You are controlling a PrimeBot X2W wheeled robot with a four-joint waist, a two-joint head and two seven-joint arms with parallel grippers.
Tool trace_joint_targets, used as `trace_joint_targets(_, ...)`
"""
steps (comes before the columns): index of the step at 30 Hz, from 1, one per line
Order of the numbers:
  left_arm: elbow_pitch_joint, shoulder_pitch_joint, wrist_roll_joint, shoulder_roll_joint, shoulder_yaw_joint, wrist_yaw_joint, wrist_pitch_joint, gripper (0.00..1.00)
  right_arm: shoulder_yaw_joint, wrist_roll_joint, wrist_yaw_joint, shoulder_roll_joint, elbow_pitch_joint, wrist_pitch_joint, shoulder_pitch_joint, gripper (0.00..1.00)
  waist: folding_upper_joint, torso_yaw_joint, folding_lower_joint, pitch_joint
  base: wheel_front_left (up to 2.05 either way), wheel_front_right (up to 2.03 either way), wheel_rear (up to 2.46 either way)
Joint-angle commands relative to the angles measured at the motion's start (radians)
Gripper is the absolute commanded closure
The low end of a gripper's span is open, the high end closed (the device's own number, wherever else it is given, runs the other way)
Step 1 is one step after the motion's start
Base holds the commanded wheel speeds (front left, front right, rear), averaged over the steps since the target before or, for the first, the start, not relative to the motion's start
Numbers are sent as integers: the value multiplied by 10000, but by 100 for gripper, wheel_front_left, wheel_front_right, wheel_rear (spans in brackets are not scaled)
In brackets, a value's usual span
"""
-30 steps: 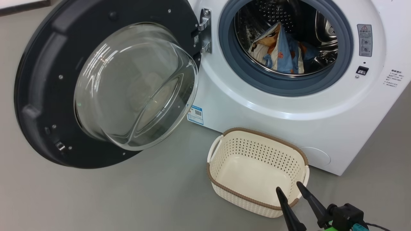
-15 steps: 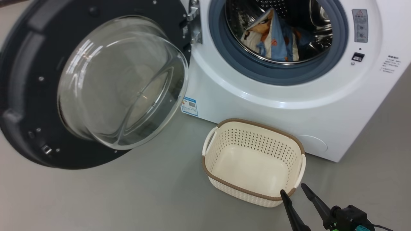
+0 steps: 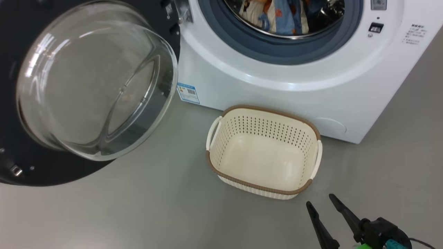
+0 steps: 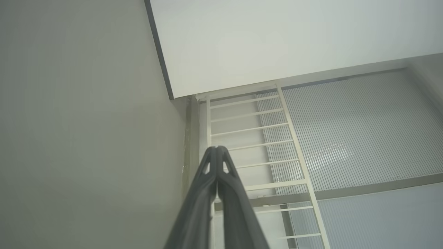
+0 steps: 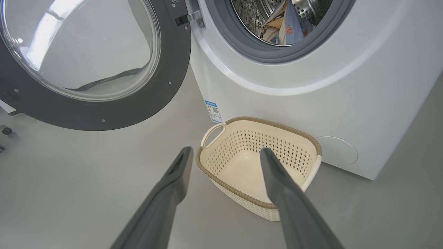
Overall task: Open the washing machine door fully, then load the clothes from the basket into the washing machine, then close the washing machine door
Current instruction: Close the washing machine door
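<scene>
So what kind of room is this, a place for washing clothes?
Most likely a laundry area. A white washing machine stands on a bare grey floor with its door swung open, clothes lie in its drum, and an empty basket sits in front.

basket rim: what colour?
Brown with a woven look, running around the cream-white perforated basket. It shows best in the right wrist view.

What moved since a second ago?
The camera shifted, not the things. The open right gripper moved a little lower and sideways near the basket. Nothing grabbed or dropped. The clothes stay in the washer, door open, basket empty.
</scene>
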Motion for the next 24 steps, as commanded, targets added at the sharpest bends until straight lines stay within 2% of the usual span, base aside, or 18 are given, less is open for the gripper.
trace_joint_targets(1, -70, -219, -73, 741, -15, -88, 200, 100, 199, -65, 17, -106, -261, -76, -357, 0, -1, -91, -1, 338, 0, 0, 0)
trace_joint_targets(6, 504, -675, -301, 661, -227, -157, 794, 100, 194, -155, 17, -161, -254, -76, -493, 0, -1, -124, -1, 572, 0, 0, 0)
trace_joint_targets(11, 954, -915, -906, 573, 29, -181, 1509, 100, 168, -206, 17, -216, -226, -76, -549, 0, -1, -153, -1, 710, 0, 0, 0)
trace_joint_targets(24, 638, -439, -1381, -35, -79, -186, 2862, 100, 238, -180, 17, -509, -195, -76, -524, 0, -1, -224, -1, 605, 0, 0, 0)
